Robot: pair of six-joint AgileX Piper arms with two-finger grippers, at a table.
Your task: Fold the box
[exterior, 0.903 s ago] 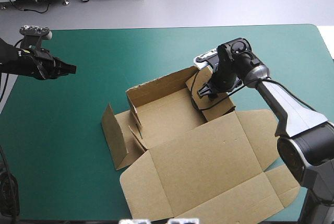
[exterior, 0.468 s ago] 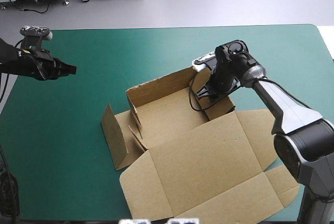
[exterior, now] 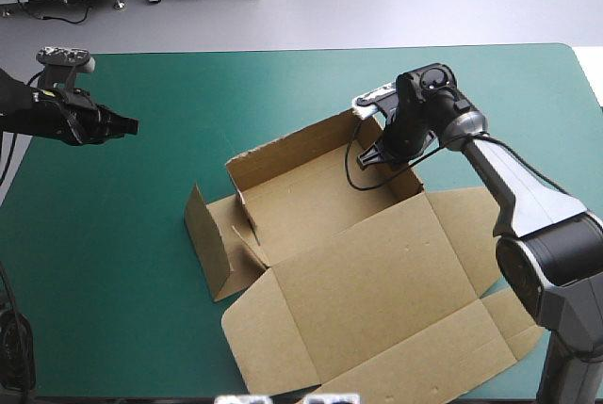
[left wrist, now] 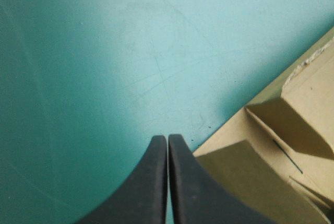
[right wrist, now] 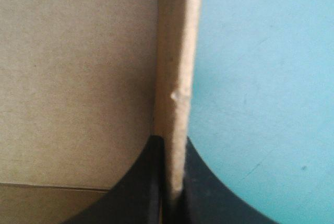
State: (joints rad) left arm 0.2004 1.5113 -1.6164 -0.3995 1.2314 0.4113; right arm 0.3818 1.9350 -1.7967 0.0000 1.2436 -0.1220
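- Your right hand (right wrist: 170, 143) is pinching the box (right wrist: 78, 78) by its right wall (right wrist: 175, 51). One black finger is inside and one outside, with the board edge running straight up between them.
- In the high view, that hand (exterior: 380, 153) sits at the far right corner of the tray (exterior: 301, 199), and its arm reaches in from the table's right side.
- The box (exterior: 367, 282) lies right of the table's middle, running toward the near edge. It is an open tray with the lid (exterior: 377, 300) flat.
- Tray contents: plain board floor, and small flaps folded inward at its left end. The far wall and right wall are up.
- The side flap (exterior: 203, 244) stands upright just outside the tray's left end.
- The lid lies flat on the teal-green table (exterior: 236, 84) and reaches close to the near edge, with its tabs spread out on the right.
- Your left hand (exterior: 118, 124) hovers near the table's left edge, well apart from the box.
- Its fingers are pressed together into one point (left wrist: 167, 138) over bare cover, and the box's left end shows beyond them to one side.
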